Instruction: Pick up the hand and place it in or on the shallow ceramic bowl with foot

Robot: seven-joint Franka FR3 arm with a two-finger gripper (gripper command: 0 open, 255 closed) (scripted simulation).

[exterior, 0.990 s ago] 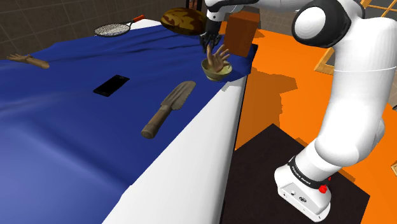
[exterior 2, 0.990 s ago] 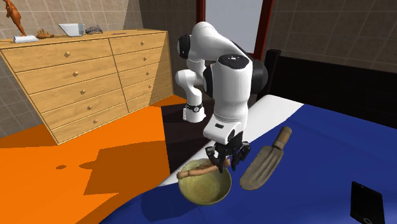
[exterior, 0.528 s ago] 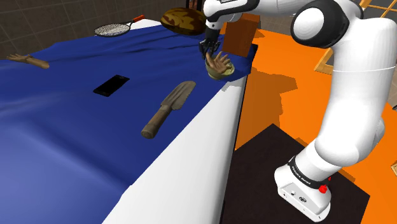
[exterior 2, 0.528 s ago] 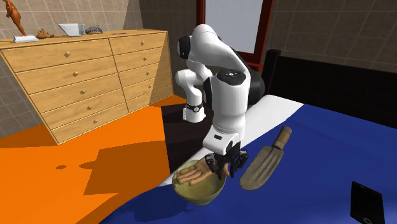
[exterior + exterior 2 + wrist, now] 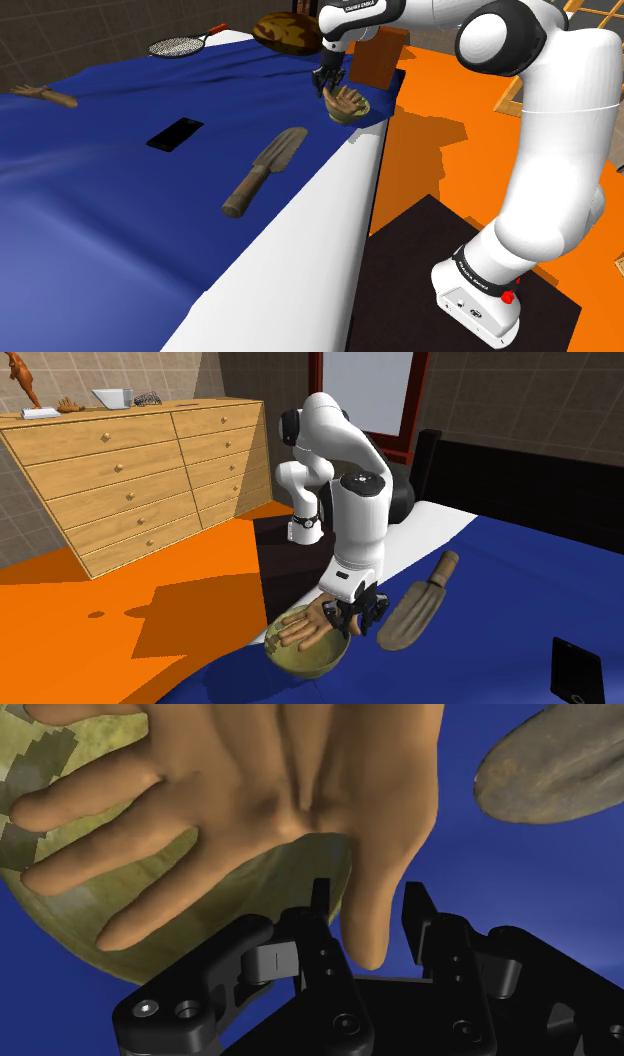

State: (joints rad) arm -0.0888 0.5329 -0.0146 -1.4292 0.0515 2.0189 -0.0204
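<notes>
**Desk:** What does the frame show?

**Photographer:** A white Franka arm reaches from its stand across the corner of a blue-covered bed [image 5: 120, 200]. Its black gripper [image 5: 352, 620] is down at an olive-green mottled bowl [image 5: 300, 660].

**Desk:** And the hand?

**Photographer:** The tan model hand [image 5: 305, 630] lies palm-down across the mouth of the bowl. Its digits are spread over the rim and its thumb points back toward the gripper. In the shoulder view, the hand [image 5: 347, 98] and bowl [image 5: 350, 112] sit near the bed's white edge, just in front of a brown box [image 5: 380, 50].

**Desk:** Has the robot got hold of it?

**Photographer:** From the wrist camera, the fingers [image 5: 320, 919] are drawn in to a narrow gap. The thumb of the hand [image 5: 280, 794] lies unclasped between them, just above the bowl [image 5: 60, 764].

**Desk:** What else is on the bed?

**Photographer:** A garden trowel [image 5: 265, 170] lies near the bowl, its blade pointing toward it. A black phone [image 5: 175, 133] lies farther in on the blue cover. A wooden dresser [image 5: 130, 472] stands across the orange floor.
</notes>
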